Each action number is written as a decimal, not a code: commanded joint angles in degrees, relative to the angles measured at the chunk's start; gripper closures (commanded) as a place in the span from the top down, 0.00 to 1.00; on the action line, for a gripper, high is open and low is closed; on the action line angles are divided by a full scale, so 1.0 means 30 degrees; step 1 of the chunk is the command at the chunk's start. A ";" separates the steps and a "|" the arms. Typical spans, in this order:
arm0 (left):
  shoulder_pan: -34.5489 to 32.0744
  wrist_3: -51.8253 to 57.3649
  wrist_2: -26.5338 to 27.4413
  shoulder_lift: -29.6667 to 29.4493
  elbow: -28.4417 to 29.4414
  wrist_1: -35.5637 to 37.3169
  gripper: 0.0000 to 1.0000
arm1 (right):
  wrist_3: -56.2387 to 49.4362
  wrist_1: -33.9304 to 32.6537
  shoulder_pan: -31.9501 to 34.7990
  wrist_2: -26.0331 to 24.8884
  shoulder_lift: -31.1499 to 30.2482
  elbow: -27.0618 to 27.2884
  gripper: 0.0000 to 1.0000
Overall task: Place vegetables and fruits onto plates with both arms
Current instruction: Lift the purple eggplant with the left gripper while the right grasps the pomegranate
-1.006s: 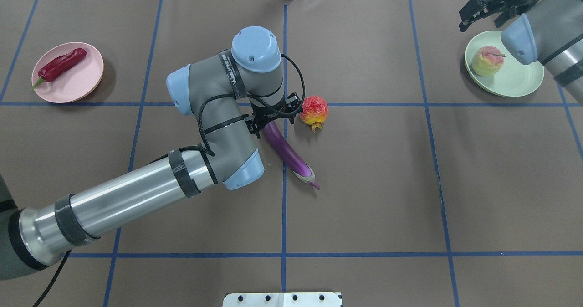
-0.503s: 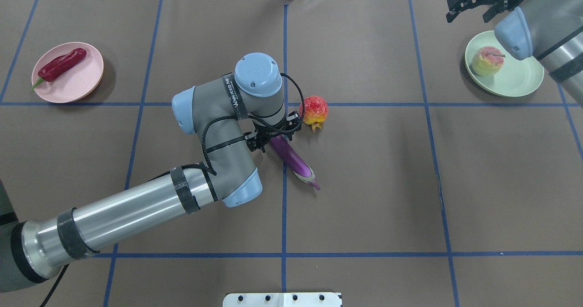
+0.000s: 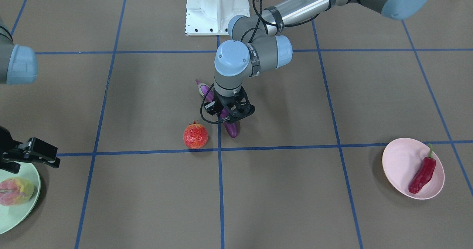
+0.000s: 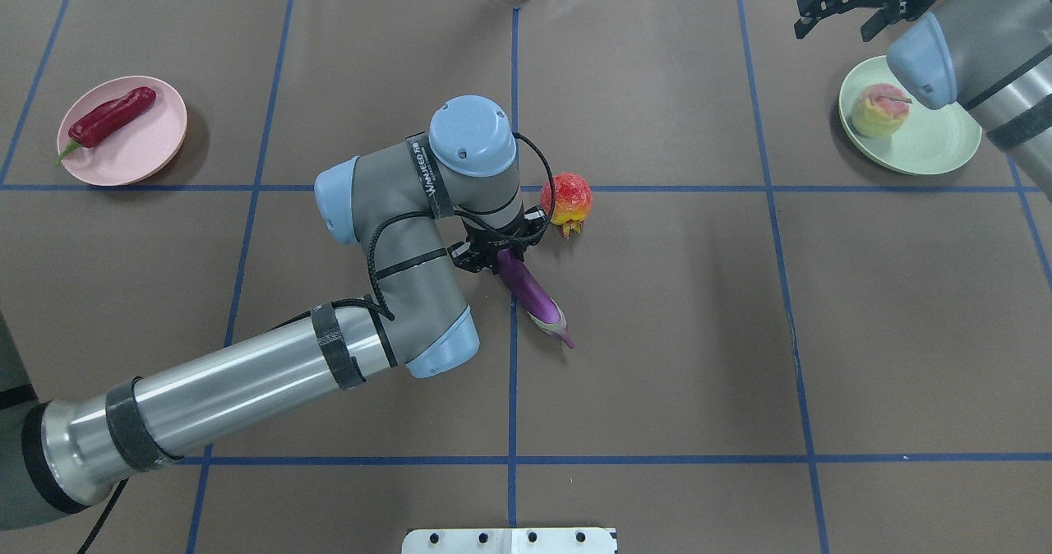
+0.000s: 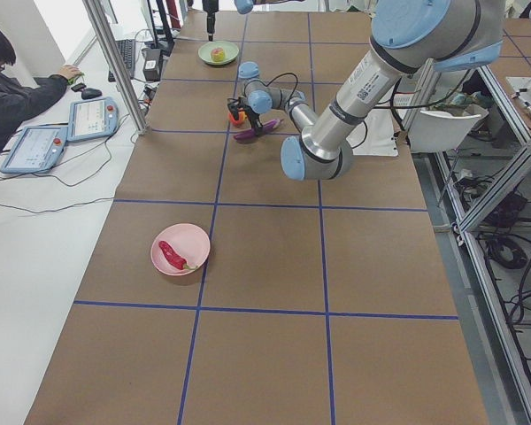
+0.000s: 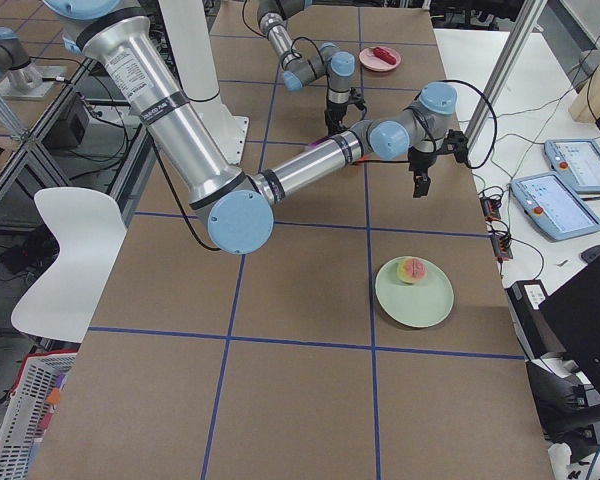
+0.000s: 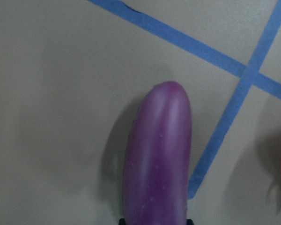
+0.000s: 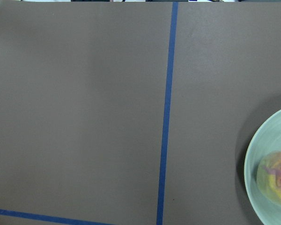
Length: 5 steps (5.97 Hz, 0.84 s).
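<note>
The purple eggplant (image 4: 534, 295) lies near the table's middle, cap toward the robot. My left gripper (image 4: 497, 254) is closing on the eggplant; its blunt end sticks out past the fingers in the left wrist view (image 7: 159, 154) and the front view (image 3: 232, 130). The red-orange fruit (image 4: 567, 198) sits just beside it, apart. The red chili (image 4: 111, 114) lies on the pink plate (image 4: 140, 159). The peach (image 4: 879, 110) sits on the mint green plate (image 4: 945, 143). My right gripper (image 4: 832, 24) is open and empty, above the table beyond the green plate.
The white fixed base (image 4: 509, 540) stands at the table's near edge. Blue tape lines (image 4: 514, 390) divide the brown table into squares. An operator (image 5: 9, 80) with tablets sits beside the table's far side.
My left gripper slid along the eggplant toward its cap and closed in on it; the eggplant shifted slightly. My right gripper moved up and away from the green plate toward the pink plate's side.
</note>
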 commanded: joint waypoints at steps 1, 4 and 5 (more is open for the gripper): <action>-0.1253 0.0293 -0.0406 0.0077 -0.1793 0.2814 0.00 | 0.2576 0.0085 -0.1294 -0.0053 0.0674 0.0247 0.99; -0.4359 0.5491 -0.1581 0.1069 -0.2889 0.5353 0.00 | 0.7529 0.0959 -0.4834 -0.3379 0.2285 -0.0073 0.99; -0.5442 0.7512 -0.1610 0.1711 -0.2859 0.5356 0.00 | 0.8007 0.0993 -0.5659 -0.4322 0.2986 -0.0655 0.99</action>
